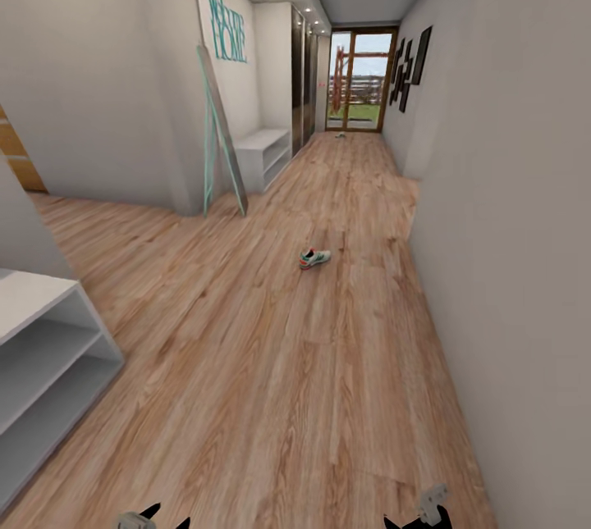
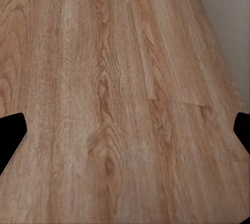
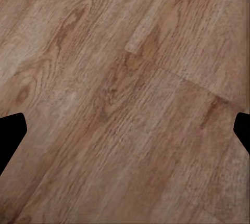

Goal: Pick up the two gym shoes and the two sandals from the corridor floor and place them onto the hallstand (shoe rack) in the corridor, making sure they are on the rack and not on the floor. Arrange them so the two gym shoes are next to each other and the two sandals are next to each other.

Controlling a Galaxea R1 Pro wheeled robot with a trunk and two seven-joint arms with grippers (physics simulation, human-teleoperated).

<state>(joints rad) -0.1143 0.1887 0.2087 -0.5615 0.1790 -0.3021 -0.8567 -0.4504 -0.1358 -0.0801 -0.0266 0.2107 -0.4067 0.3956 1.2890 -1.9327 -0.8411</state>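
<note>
The head view looks from high up, forward and slightly down along a long corridor toward a glazed door (image 1: 359, 79) at its far end. It takes in the corridor floor (image 1: 271, 365) from just ahead of the robot to the door, both side walls and part of the ceiling. The dark tips of the left gripper (image 1: 156, 517) and the right gripper (image 1: 417, 517) poke in at its lower edge.

The left wrist view faces down at the floor planks (image 2: 114, 104) from near, with a strip of pale wall (image 2: 226, 21) at one corner. The right wrist view likewise faces down at bare planks (image 3: 125, 104) from close by. All three views share the wood floor nearest the robot.
</note>
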